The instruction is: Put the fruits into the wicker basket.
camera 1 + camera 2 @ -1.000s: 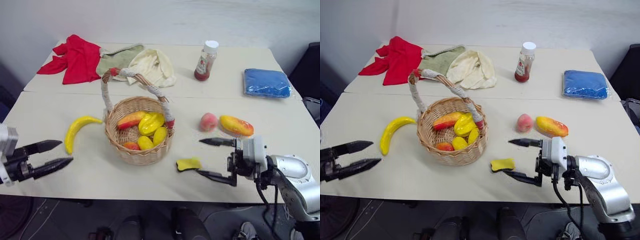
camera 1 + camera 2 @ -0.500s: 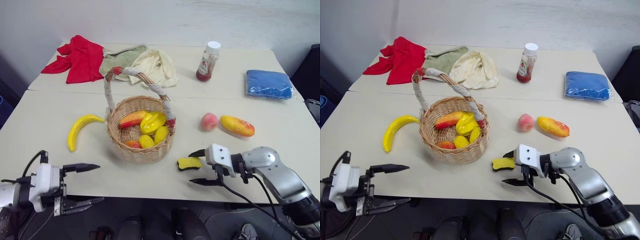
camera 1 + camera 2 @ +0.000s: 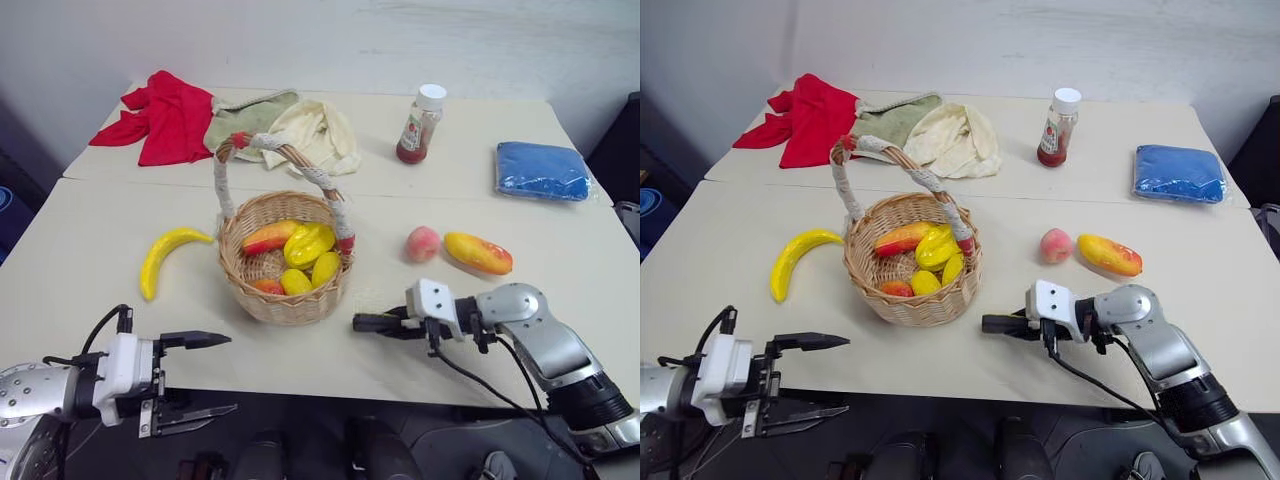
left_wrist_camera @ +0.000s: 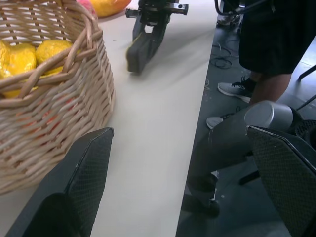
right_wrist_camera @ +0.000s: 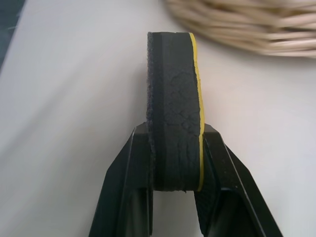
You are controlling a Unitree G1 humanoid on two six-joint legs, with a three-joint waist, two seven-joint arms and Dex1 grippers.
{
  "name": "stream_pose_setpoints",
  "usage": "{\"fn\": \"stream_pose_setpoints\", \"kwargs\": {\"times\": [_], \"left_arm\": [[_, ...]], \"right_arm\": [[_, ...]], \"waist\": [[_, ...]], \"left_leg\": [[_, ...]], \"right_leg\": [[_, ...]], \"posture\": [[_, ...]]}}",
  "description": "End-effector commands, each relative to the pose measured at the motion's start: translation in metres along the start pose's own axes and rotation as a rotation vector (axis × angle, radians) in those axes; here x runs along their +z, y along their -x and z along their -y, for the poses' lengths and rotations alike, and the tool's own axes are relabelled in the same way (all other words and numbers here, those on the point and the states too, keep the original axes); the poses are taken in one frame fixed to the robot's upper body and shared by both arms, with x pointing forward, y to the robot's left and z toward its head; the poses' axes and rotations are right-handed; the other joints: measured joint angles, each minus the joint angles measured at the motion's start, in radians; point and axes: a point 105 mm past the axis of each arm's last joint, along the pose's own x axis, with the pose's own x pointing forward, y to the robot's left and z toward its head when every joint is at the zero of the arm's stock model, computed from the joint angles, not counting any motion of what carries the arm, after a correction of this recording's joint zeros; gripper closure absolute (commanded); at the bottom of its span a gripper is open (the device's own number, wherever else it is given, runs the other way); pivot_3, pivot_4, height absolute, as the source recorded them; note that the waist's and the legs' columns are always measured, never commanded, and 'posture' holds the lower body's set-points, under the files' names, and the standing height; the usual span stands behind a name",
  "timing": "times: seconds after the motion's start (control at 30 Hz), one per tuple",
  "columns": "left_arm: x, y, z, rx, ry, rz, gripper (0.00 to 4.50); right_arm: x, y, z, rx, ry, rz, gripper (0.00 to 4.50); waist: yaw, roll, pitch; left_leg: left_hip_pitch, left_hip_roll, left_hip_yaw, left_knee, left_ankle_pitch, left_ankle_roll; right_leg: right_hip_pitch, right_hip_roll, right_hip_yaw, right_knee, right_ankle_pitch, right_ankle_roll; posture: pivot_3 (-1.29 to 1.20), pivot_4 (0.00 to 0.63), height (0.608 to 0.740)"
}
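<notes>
**Sponge clamped, three fruits outside the basket**

The left gripper (image 3: 196, 376), jaws apart, hangs off the table's near edge, left of the wicker basket (image 3: 285, 255). The banana (image 3: 165, 256) lies just left of the basket; it looks light and stiff, best pinched mid-curve. The right gripper (image 3: 368, 323) pinches the sponge (image 5: 175, 113) by the basket's right; the peach (image 3: 422, 243) and mango (image 3: 478, 252) lie farther right.

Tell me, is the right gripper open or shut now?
Shut: the right gripper clamps the sponge, which stands on edge between its fingers, beside the wicker basket.
</notes>
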Motion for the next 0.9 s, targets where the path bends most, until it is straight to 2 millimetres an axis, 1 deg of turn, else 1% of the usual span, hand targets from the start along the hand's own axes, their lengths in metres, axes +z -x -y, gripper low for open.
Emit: {"fn": "stream_pose_setpoints", "kwargs": {"times": [0.03, 0.1, 0.17, 0.2, 0.23, 0.3, 0.33, 0.37, 0.4, 0.43, 0.47, 0.53, 0.6, 0.67, 0.7, 0.77, 0.83, 0.9], "left_arm": [[0.004, -0.009, -0.002, -0.013, -0.018, 0.031, 0.00], [0.006, -0.013, -0.003, -0.020, -0.019, 0.052, 0.00], [0.011, -0.022, -0.005, 0.001, -0.004, 0.106, 0.00], [0.013, -0.025, -0.005, 0.007, 0.001, 0.123, 0.00], [0.013, -0.029, -0.004, 0.006, 0.003, 0.135, 0.00], [0.013, -0.037, -0.003, 0.005, 0.008, 0.149, 0.00], [0.012, -0.040, -0.004, 0.003, 0.007, 0.154, 0.00], [0.012, -0.042, -0.005, 0.003, 0.005, 0.157, 0.00], [0.012, -0.044, -0.006, 0.002, 0.003, 0.158, 0.00], [0.011, -0.046, -0.009, 0.000, -0.004, 0.161, 0.00], [0.011, -0.048, -0.011, 0.000, -0.009, 0.164, 0.00], [0.011, -0.049, -0.016, -0.005, -0.017, 0.163, 0.00], [0.010, -0.049, -0.017, -0.011, -0.023, 0.155, 0.00], [0.009, -0.047, -0.021, 0.003, -0.028, 0.149, 0.00], [0.009, -0.045, -0.023, 0.015, -0.030, 0.146, 0.00], [0.007, -0.039, -0.026, 0.040, -0.023, 0.127, 0.00], [0.000, -0.032, -0.024, 0.024, -0.002, 0.072, 0.00], [-0.004, -0.023, -0.028, 0.044, 0.006, 0.042, 0.00]], "right_arm": [[0.022, 0.030, -0.005, -0.062, -0.001, 0.141, 3.88], [0.023, 0.050, -0.010, -0.101, -0.031, 0.162, 3.88], [0.010, 0.086, -0.013, -0.207, -0.115, 0.109, 3.88], [0.006, 0.100, -0.014, -0.249, -0.136, 0.087, 3.88], [0.000, 0.120, -0.011, -0.328, -0.145, 0.063, 3.88], [-0.021, 0.162, -0.001, -0.491, -0.150, -0.027, 3.88], [-0.035, 0.182, 0.003, -0.565, -0.155, -0.100, 3.88], [-0.047, 0.195, 0.006, -0.618, -0.161, -0.150, 3.88], [-0.054, 0.202, 0.008, -0.645, -0.163, -0.177, 3.88], [-0.072, 0.214, 0.015, -0.724, -0.193, -0.209, 3.88], [-0.086, 0.220, 0.018, -0.768, -0.205, -0.227, 3.88], [-0.112, 0.227, 0.027, -0.864, -0.266, -0.251, 3.88], [-0.125, 0.231, 0.035, -0.930, -0.328, -0.259, 3.88], [-0.131, 0.236, 0.039, -0.977, -0.371, -0.258, 3.17], [-0.132, 0.237, 0.040, -0.982, -0.381, -0.257, 2.97], [-0.130, 0.239, 0.037, -0.972, -0.362, -0.259, 2.25], [-0.122, 0.242, 0.033, -0.951, -0.331, -0.234, 1.54], [-0.103, 0.247, 0.033, -0.970, -0.248, -0.131, 0.93]], "waist": [[0.005, 0.000, 0.000], [0.011, 0.001, 0.000], [0.019, 0.002, 0.001], [0.025, 0.002, 0.001], [0.027, 0.002, 0.001], [0.024, 0.002, 0.001], [0.023, 0.002, 0.001], [0.021, 0.002, 0.001], [0.020, 0.002, 0.001], [0.018, 0.002, 0.001], [0.017, 0.002, 0.001], [0.011, 0.003, 0.001], [0.001, 0.004, 0.001], [-0.002, 0.008, 0.002], [-0.002, 0.009, 0.002], [-0.002, 0.009, 0.002], [-0.002, 0.009, 0.002], [-0.002, 0.010, 0.002]], "left_leg": [[0.000, 0.000, 0.000, 0.000, 0.000, 0.000], [0.000, 0.000, 0.000, 0.000, 0.000, 0.000], [0.000, 0.000, 0.000, 0.000, 0.000, 0.001], [-0.001, 0.000, 0.000, 0.001, -0.001, 0.001], [0.000, -0.001, 0.000, 0.001, -0.001, 0.002], [0.000, -0.001, 0.000, 0.002, -0.001, 0.003], [0.001, -0.001, 0.000, 0.003, -0.001, 0.003], [0.003, -0.001, 0.001, 0.003, -0.001, 0.003], [0.004, -0.001, 0.002, 0.003, -0.001, 0.003], [0.007, -0.001, 0.002, 0.002, -0.001, 0.003], [0.012, -0.001, 0.003, 0.000, -0.001, 0.003], [0.017, -0.001, 0.004, -0.001, -0.001, 0.003], [0.017, -0.001, 0.005, -0.001, -0.001, 0.003], [0.016, -0.001, 0.005, -0.001, -0.001, 0.003], [0.016, -0.001, 0.005, -0.001, 0.000, 0.002], [0.016, -0.001, 0.005, -0.001, 0.000, 0.002], [0.016, -0.001, 0.005, -0.001, 0.000, 0.002], [0.016, 0.000, 0.005, -0.001, 0.000, 0.002]], "right_leg": [[0.000, 0.000, 0.000, 0.000, 0.000, 0.000], [0.000, 0.000, 0.000, -0.001, 0.000, 0.000], [0.001, 0.000, 0.000, -0.001, 0.000, 0.001], [0.001, 0.000, 0.000, -0.001, 0.001, 0.001], [0.002, 0.000, 0.000, -0.001, 0.001, 0.001], [0.004, 0.000, 0.001, -0.002, 0.002, 0.003], [0.004, 0.000, 0.001, -0.003, 0.002, 0.003], [0.006, 0.000, 0.002, -0.002, 0.002, 0.004], [0.008, 0.001, 0.002, -0.003, 0.002, 0.004], [0.010, 0.001, 0.002, -0.003, 0.002, 0.004], [0.014, 0.002, 0.003, -0.004, 0.002, 0.003], [0.019, 0.003, 0.003, -0.006, 0.001, 0.002], [0.018, 0.003, 0.004, -0.005, 0.001, 0.002], [0.017, 0.003, 0.004, -0.004, 0.001, 0.002], [0.016, 0.003, 0.004, -0.004, 0.001, 0.002], [0.016, 0.003, 0.005, -0.004, 0.000, 0.003], [0.016, 0.003, 0.005, -0.004, 0.000, 0.003], [0.017, 0.003, 0.005, -0.004, 0.000, 0.003]], "posture": [[0.00, 0.150, 0.740], [0.00, 0.150, 0.740], [0.00, 0.150, 0.740], [0.00, 0.150, 0.740], [0.00, 0.150, 0.740], [0.00, 0.150, 0.740], [0.00, 0.150, 0.740], [0.00, 0.150, 0.740], [0.00, 0.150, 0.740], [0.00, 0.150, 0.740], [0.00, 0.150, 0.740], [0.00, 0.150, 0.740], [0.00, 0.150, 0.740], [0.00, 0.150, 0.740], [0.00, 0.150, 0.740], [0.00, 0.150, 0.740], [0.00, 0.150, 0.740], [0.00, 0.150, 0.740]]}}
